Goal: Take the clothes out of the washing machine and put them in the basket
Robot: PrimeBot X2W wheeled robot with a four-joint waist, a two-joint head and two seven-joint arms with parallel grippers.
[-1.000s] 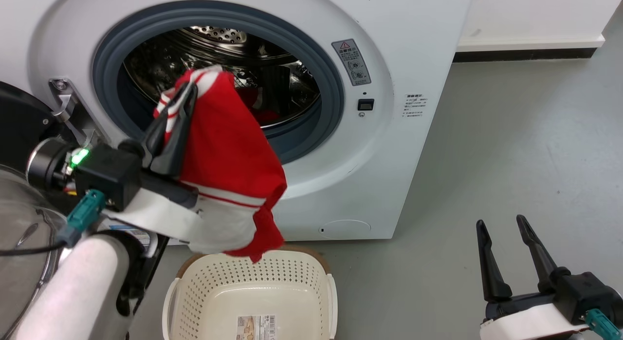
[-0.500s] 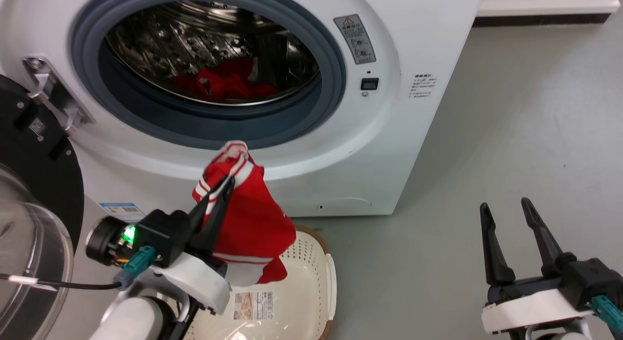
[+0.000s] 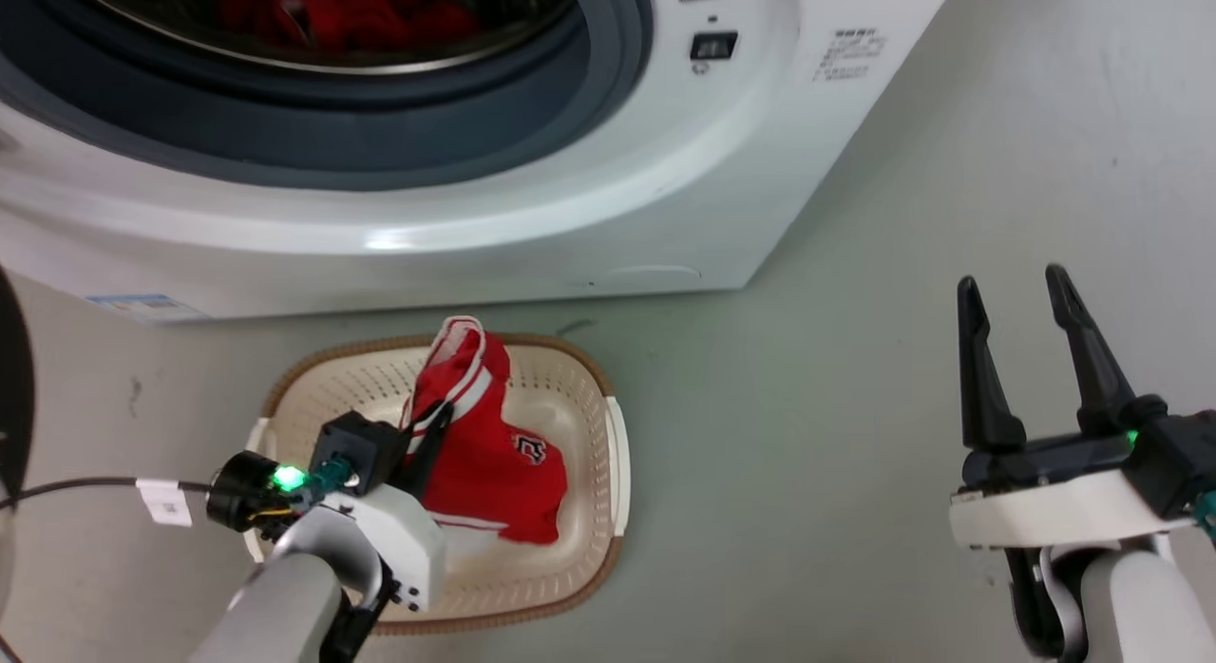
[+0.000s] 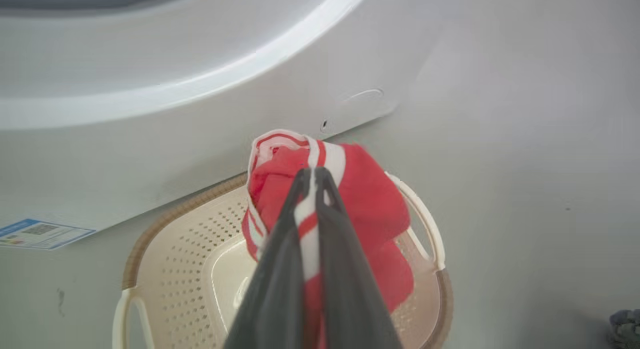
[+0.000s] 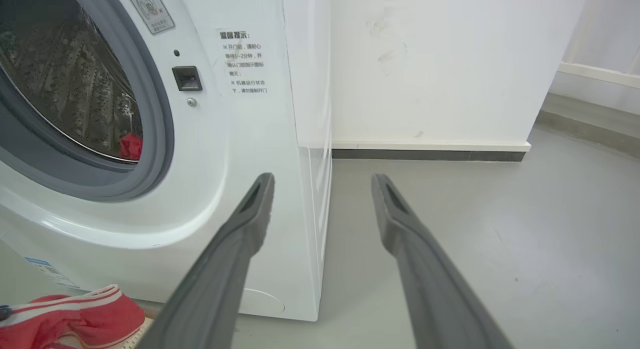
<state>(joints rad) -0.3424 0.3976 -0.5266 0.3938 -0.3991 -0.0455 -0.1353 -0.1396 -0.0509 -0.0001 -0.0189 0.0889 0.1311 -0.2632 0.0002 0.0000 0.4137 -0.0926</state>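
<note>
One red garment (image 3: 489, 464) is pinched tight in the left gripper (image 4: 312, 173), hanging down into the basket (image 3: 584, 411) on the floor, just near-side of the washing machine (image 3: 532, 217). More red clothes (image 3: 351, 12) sit in the drum. Off to the right, the right gripper (image 3: 1015, 285) is spread wide and holding nothing.

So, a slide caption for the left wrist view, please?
Left gripper holds red garment over the basket before the washing machine.
</note>
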